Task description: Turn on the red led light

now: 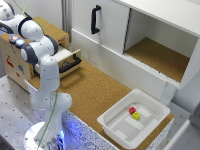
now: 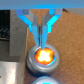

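In the wrist view we see our hand [image 2: 41, 39] with fingers drawn together, tips resting on the red led light [image 2: 44, 56], which glows orange in its grey round housing. Farther out in the exterior view, a white tray [image 1: 116, 131] sits on the cork worktop [image 1: 92, 92], holding a red block [image 1: 132, 110] and a yellow block [image 1: 136, 116].

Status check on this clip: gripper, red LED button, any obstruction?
Gripper shut, fingertips down on the red LED button. Button glowing orange-red. Nothing visible in the way.
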Motion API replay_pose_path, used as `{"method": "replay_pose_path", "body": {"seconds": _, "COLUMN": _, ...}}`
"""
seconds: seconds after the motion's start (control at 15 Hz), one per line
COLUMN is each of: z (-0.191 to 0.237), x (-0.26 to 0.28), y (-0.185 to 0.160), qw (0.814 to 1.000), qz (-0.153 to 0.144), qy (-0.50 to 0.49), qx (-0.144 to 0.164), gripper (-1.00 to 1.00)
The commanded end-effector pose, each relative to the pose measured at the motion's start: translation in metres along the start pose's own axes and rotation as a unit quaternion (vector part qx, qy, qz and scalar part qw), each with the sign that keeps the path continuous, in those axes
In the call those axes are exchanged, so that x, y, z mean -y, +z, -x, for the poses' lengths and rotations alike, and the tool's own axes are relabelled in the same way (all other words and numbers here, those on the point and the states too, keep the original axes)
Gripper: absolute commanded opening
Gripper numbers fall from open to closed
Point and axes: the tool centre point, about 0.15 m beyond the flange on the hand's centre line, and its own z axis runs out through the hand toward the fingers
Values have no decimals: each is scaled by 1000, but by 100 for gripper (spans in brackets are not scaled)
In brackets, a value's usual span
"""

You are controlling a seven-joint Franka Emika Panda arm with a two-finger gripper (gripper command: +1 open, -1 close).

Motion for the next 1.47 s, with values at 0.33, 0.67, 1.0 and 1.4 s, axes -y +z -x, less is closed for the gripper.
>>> {"method": "replay_pose_path", "body": {"seconds": 0.33, "z": -44, "x": -30, "y": -39, "qw": 993, "qz": -5, "qy": 11, "qx": 122, "gripper": 100}}
{"method": "replay_pose_path", "body": {"seconds": 0.67, "z": -53, "x": -22, "y": -37, "qw": 993, "qz": -9, "qy": 5, "qx": 115, "gripper": 100}}
{"method": "replay_pose_path", "body": {"seconds": 1.0, "z": -20, "x": -51, "y": -30, "qw": 995, "qz": -11, "qy": 79, "qx": 67, "gripper": 100}}
{"method": "replay_pose_path", "body": {"seconds": 1.4, "z": 46, "x": -91, "y": -17, "qw": 994, "qz": -4, "qy": 103, "qx": 41, "gripper": 100}}
